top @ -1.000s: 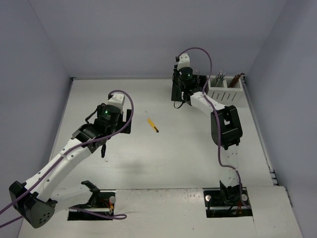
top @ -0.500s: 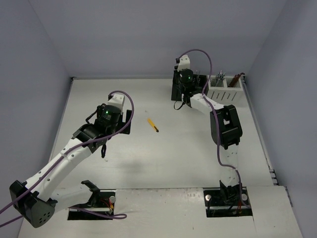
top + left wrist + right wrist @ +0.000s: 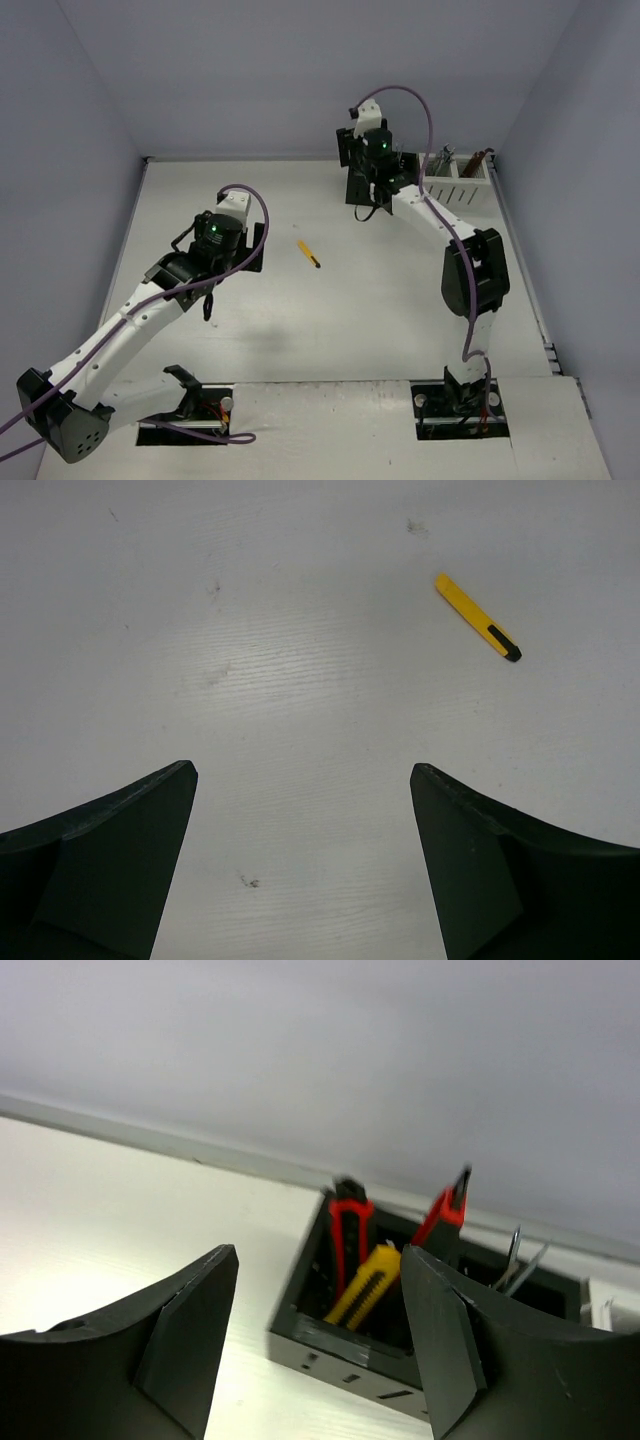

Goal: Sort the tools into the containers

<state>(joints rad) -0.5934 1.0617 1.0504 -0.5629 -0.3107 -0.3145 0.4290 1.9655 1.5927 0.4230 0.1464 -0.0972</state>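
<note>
A yellow utility knife (image 3: 308,253) lies alone on the table, ahead and to the right of my left gripper (image 3: 300,767), which hangs open and empty above the bare surface; the knife (image 3: 478,631) is well clear of its fingers. My right gripper (image 3: 318,1251) is open and empty, just above and in front of the black container (image 3: 340,1338). Two red-black knives (image 3: 350,1232) and a yellow knife (image 3: 366,1295) stand in that box's near compartment, silver wrenches (image 3: 516,1258) to the right of them. In the top view the right wrist hides most of the black container (image 3: 358,192).
The white container (image 3: 455,190) stands right of the black one at the back, with silver tools (image 3: 445,156) and brownish handles (image 3: 481,158) sticking out. The back wall runs close behind both boxes. The table's right edge (image 3: 528,290) lies beyond the right arm.
The right arm has stretched out and its wrist has risen over the black container, jaws now apart. The left arm and the loose yellow knife have not moved.
</note>
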